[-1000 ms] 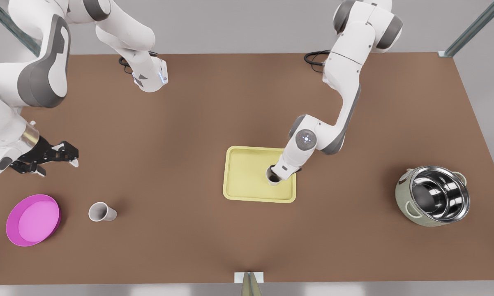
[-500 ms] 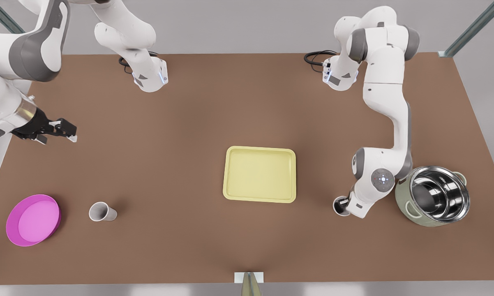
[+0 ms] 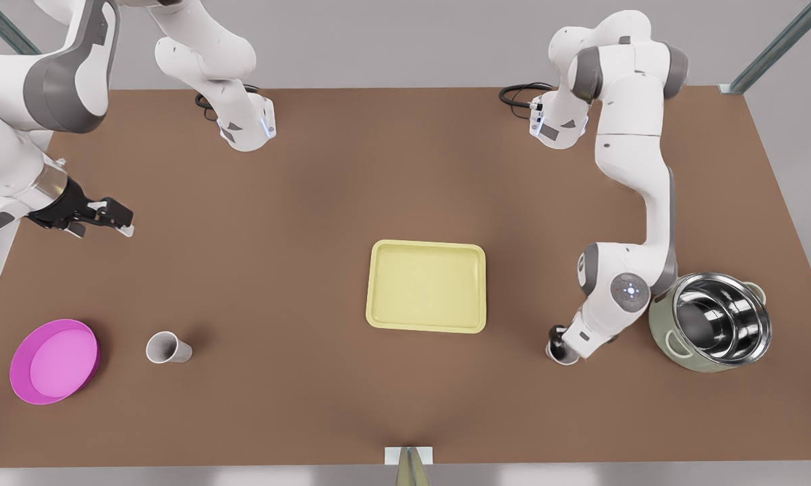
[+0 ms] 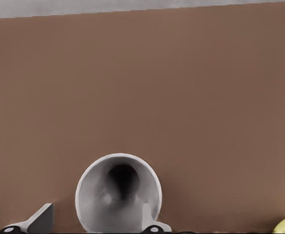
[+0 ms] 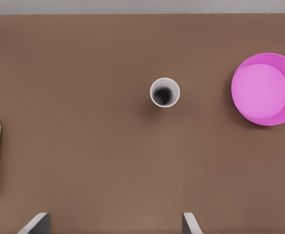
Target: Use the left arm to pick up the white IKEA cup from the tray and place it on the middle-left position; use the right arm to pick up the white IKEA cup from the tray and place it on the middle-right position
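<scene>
While the right gripper (image 3: pixel 112 219) hovers at the front view's left with fingers spread, I note one cup (image 3: pixel 168 347) standing on the worktop (image 3: pixel 311 202). The tray (image 3: pixel 426 287) is now bare. The left gripper (image 3: pixel 558 339) has carried the second cup (image 4: pixel 96 195) off beside the pot (image 3: pixel 712 320), and its fingers look released, so I judge both placed.

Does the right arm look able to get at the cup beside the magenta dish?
Probably yes: the right claw hangs open above bare table, the cup stands clear of the magenta dish. The left claw is at the other cup.
</scene>
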